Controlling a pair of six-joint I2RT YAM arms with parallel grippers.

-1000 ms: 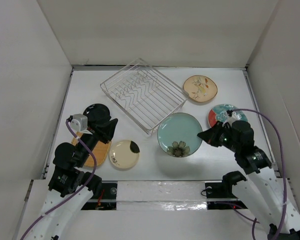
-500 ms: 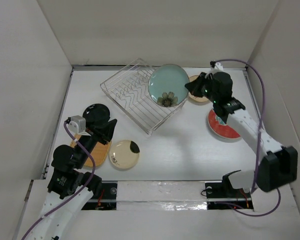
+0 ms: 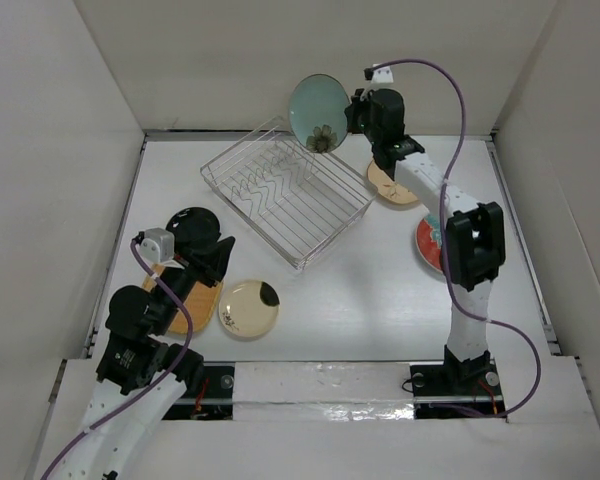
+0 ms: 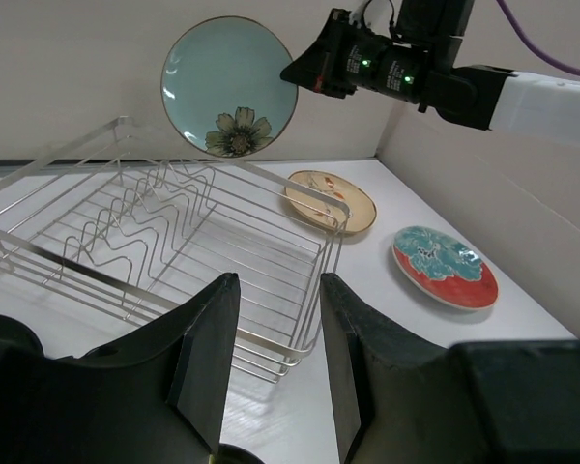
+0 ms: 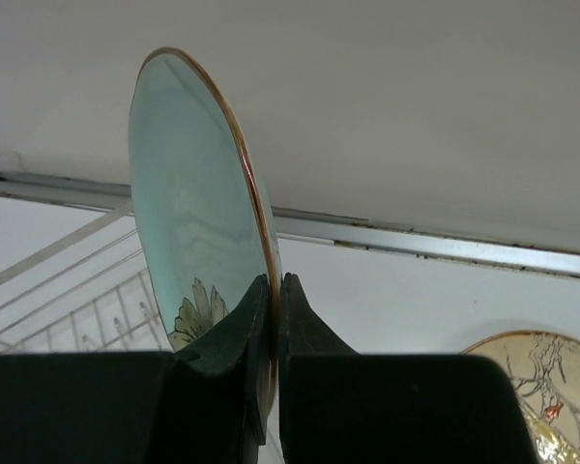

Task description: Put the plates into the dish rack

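- The right gripper (image 3: 352, 112) was pinched tight on the rim of the green plate (image 3: 317, 112), at the top middle of the overhead view.
- The green plate stood on its edge in the air, above the far corner of the dish rack (image 3: 285, 190), and did not touch it.
- The dish rack, in the upper middle, had no plates in it, so this looked like the first plate going in.
- Next, I think the green plate had to go down on its edge into a gap between the zigzag wires, and only then be let go.
- The left gripper (image 3: 212, 258) hung at the lower left with its fingers apart and nothing in them, near the black plate (image 3: 193, 228).
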